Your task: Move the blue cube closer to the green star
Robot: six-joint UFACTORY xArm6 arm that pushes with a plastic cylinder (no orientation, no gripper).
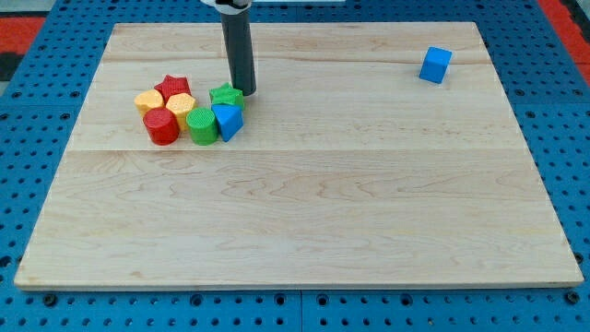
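Observation:
The blue cube (pixel 435 65) sits alone near the view's top right of the wooden board (pixel 304 212). The green star (pixel 225 96) lies at the right end of a cluster of blocks at the view's upper left. My tip (pixel 247 91) stands just right of the green star, touching or nearly touching it, far to the left of the blue cube.
The cluster also holds a red star (pixel 171 87), a yellow block (pixel 147 100), a yellow hexagon (pixel 180 103), a red cylinder (pixel 160 126), a green cylinder (pixel 201 125) and a blue triangular block (pixel 228 120). A blue perforated table (pixel 37 184) surrounds the board.

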